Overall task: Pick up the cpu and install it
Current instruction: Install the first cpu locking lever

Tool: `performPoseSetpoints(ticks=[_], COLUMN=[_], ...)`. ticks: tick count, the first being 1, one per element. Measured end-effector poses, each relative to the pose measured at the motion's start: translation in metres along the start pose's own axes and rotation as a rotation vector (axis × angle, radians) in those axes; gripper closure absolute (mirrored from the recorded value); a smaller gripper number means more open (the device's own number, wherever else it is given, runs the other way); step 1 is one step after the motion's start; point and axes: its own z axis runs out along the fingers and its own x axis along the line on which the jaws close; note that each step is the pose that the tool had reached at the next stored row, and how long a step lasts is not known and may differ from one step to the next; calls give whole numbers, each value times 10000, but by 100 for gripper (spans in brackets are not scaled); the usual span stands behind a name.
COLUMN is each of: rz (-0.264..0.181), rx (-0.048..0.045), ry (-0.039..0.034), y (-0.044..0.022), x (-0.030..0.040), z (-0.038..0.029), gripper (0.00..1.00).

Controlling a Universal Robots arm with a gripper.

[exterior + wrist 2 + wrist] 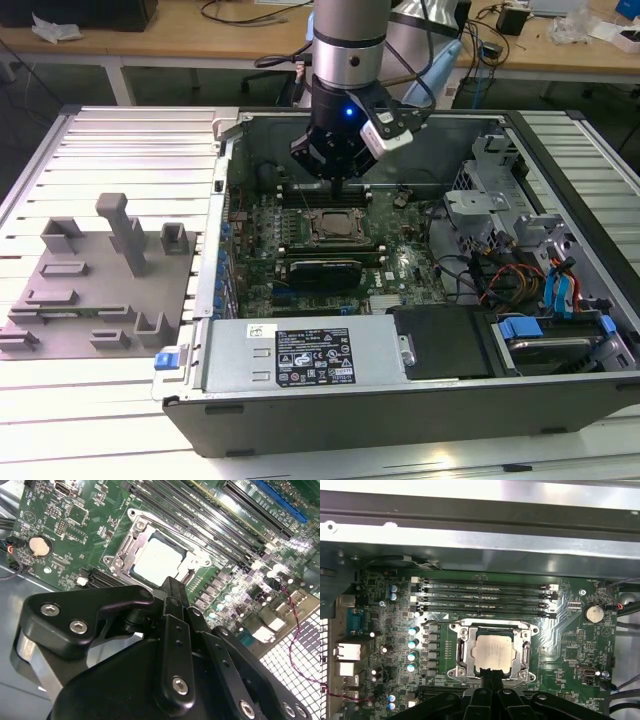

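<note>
While the cpu (492, 650) sits in the mobo socket (461, 652), the end effector (491, 674) hangs at its edge, fingers pressed together, gripping nothing. Risk: if chip's seated crooked, a downward push could bend pins.

Open PC case (400, 420) lies flat on slatted metal table (130, 150). Inside: green motherboard (400, 270) w/ black RAM slots (485, 601) and coin battery (594, 613). Labelled power supply (250, 355) along near edge. Grey plastic fixture (90, 300) beside case at exterior view's left. Blue-tabbed drive bays (560, 345) at its right.
</note>
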Motion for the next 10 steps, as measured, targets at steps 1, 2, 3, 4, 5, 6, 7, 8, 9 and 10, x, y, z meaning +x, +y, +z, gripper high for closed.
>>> performPoseSetpoints(ticks=[1,2,3,4,5,6,7,8,9,10], rz=[0,0,1,1,0,0,0,0,1,1], rx=[0,0,-1,0,0,0,0,0,0,0], ry=[0,0,-1,0,0,0,0,0,0,0], y=[1,1,2,3,3,4,4,5,6,7], x=[10,18,40,52,61,76,94,110,127,142], z=[0,0,0,-1,-1,-1,-2,-2,-2,-2], gripper=[89,89,89,89,89,89,89,89,89,89])
